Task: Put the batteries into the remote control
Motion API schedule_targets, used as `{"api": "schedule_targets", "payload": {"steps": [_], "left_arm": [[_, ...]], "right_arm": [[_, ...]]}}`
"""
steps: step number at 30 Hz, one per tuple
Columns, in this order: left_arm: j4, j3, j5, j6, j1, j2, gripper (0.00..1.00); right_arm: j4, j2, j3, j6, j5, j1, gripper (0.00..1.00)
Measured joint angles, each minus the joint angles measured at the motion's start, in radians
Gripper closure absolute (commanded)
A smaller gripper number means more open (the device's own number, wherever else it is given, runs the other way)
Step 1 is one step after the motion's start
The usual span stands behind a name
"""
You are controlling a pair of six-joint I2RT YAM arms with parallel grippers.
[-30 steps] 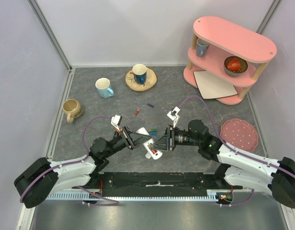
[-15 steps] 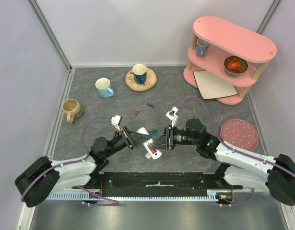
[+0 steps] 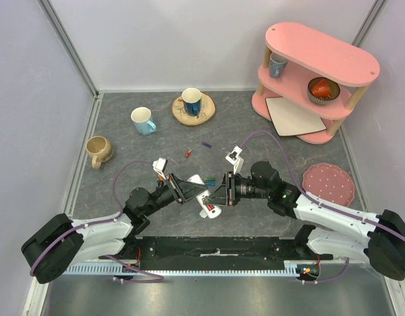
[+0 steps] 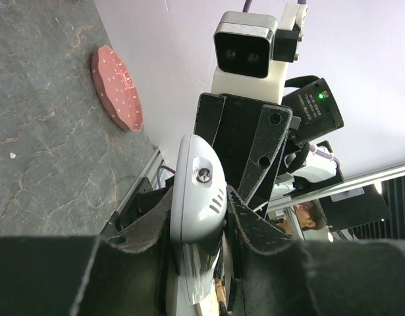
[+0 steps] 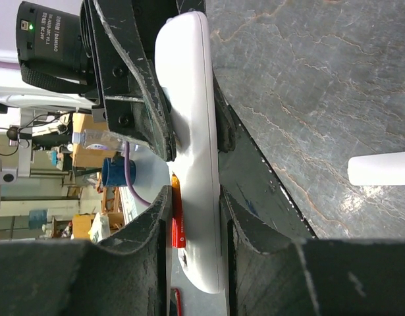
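Note:
The white remote control [image 3: 207,201] hangs above the table's near middle, held between both arms. My left gripper [image 4: 199,220] is shut on its rounded end [image 4: 198,187]. My right gripper [image 5: 194,220] is shut across the other end [image 5: 192,131], with one finger pressing a red battery [image 5: 176,217] against the remote's side. In the top view the left gripper [image 3: 191,191] and right gripper [image 3: 220,195] meet nose to nose. Loose batteries lie behind them: a red one [image 3: 188,153], a purple one, a green one and a blue one [image 3: 209,182].
A beige mug [image 3: 98,151], a light-blue mug [image 3: 143,120] and a blue cup on a wooden coaster [image 3: 193,109] stand at the back left. A pink shelf unit [image 3: 313,79] fills the back right, and a pink plate [image 3: 328,184] lies to the right.
The right arm has shifted slightly left, closer in on the remote. The left arm and the remote have hardly moved.

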Motion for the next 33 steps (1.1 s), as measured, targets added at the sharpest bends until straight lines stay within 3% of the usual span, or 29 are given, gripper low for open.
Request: {"api": "schedule_targets", "payload": {"steps": [15,25,33], "left_arm": [[-0.043,0.000,-0.035,0.000,0.000,-0.012,0.98],[-0.107,0.001,-0.041,0.025,-0.015,-0.047,0.98],[-0.200,0.004,-0.069,0.030,-0.030,-0.113,0.98]], "right_arm": [[-0.045,0.026,0.031,-0.008,0.047,0.012,0.63],[-0.068,0.042,0.045,-0.019,0.084,0.018,0.41],[-0.159,0.017,0.069,-0.076,0.103,0.019,0.33]]}}
